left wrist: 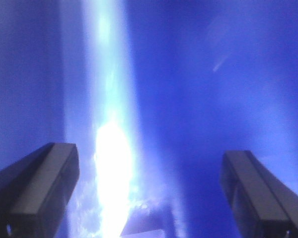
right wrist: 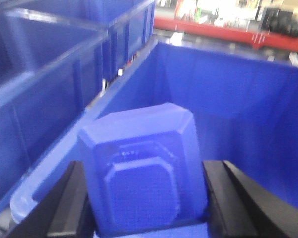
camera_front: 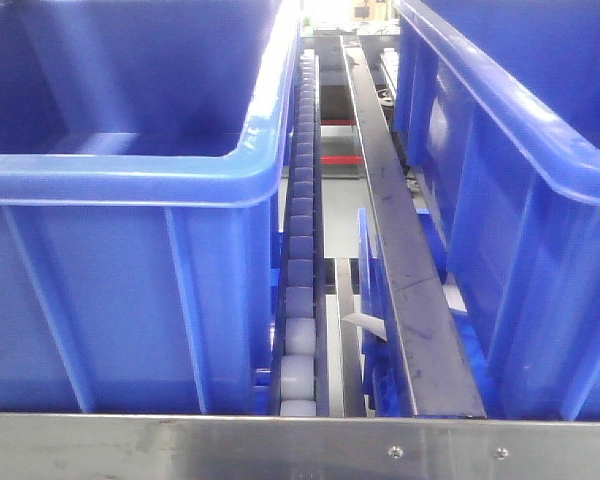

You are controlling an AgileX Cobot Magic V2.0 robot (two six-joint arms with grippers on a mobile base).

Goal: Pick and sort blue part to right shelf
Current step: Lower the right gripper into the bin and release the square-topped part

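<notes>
A blue part (right wrist: 141, 171), a boxy piece with cut corners and an octagonal recess, sits between the two black fingers of my right gripper (right wrist: 145, 203), which is shut on it. It hangs above the inside of a large blue bin (right wrist: 238, 104). My left gripper (left wrist: 149, 191) stands open, its dark fingers (left wrist: 42, 183) far apart with nothing between them. It looks down at a blue bin floor (left wrist: 213, 99) with a bright glare stripe. Neither gripper shows in the front view.
Two big blue bins (camera_front: 130, 180) (camera_front: 520, 150) flank a roller conveyor track (camera_front: 302, 250) and a dark metal rail (camera_front: 400, 250). A metal edge (camera_front: 300, 445) runs along the front. More blue bins (right wrist: 44, 74) stand left of the right gripper; a red ledge (right wrist: 228, 29) lies behind.
</notes>
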